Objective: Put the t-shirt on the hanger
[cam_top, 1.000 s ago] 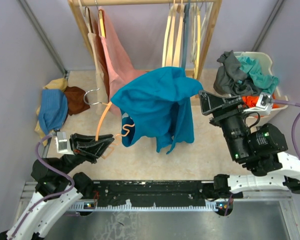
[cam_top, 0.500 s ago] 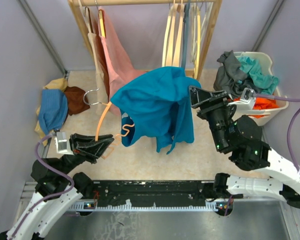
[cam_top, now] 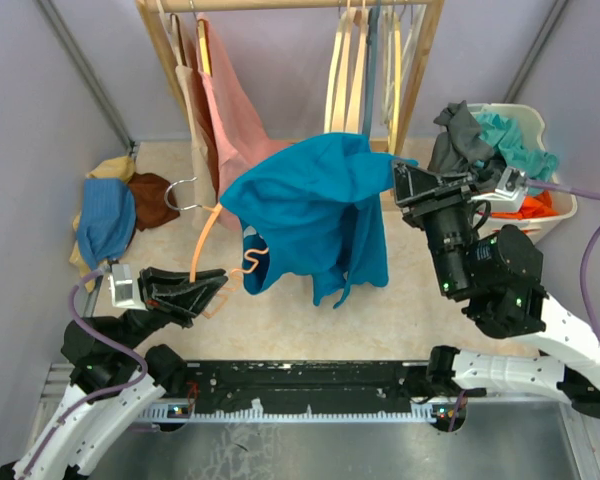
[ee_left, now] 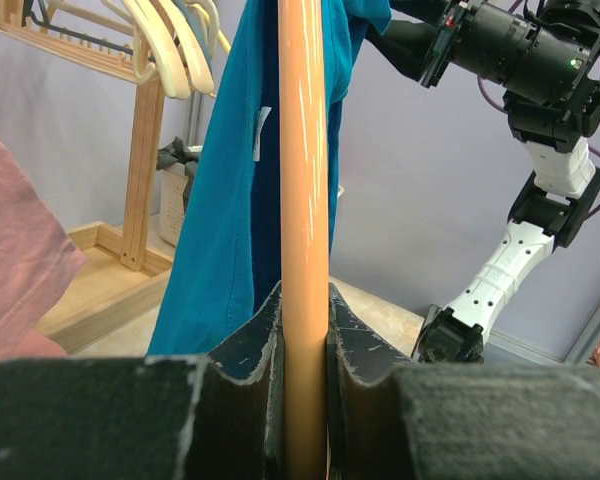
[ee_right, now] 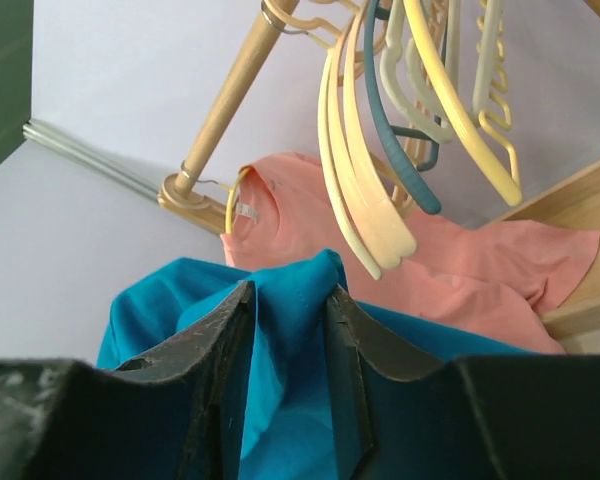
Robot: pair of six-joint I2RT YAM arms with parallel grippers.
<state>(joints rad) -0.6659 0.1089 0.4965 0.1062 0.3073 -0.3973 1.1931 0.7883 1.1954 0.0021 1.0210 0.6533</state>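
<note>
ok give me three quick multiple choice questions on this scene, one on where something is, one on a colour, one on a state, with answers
1. Where is the t-shirt?
A) in the white basket
B) draped on the hanger
C) hung on the rack

2. What colour is that hanger?
A) cream
B) dark blue
C) orange-tan

3. How is the left gripper?
A) shut on the hanger
B) open and empty
C) shut on the t-shirt

Answers:
1 B, in the top view the teal cloth hangs from the hanger, whose arm sticks out at its left.
2 C, the left wrist view shows its orange-tan bar close up.
3 A, its fingers clamp that bar from both sides.
</note>
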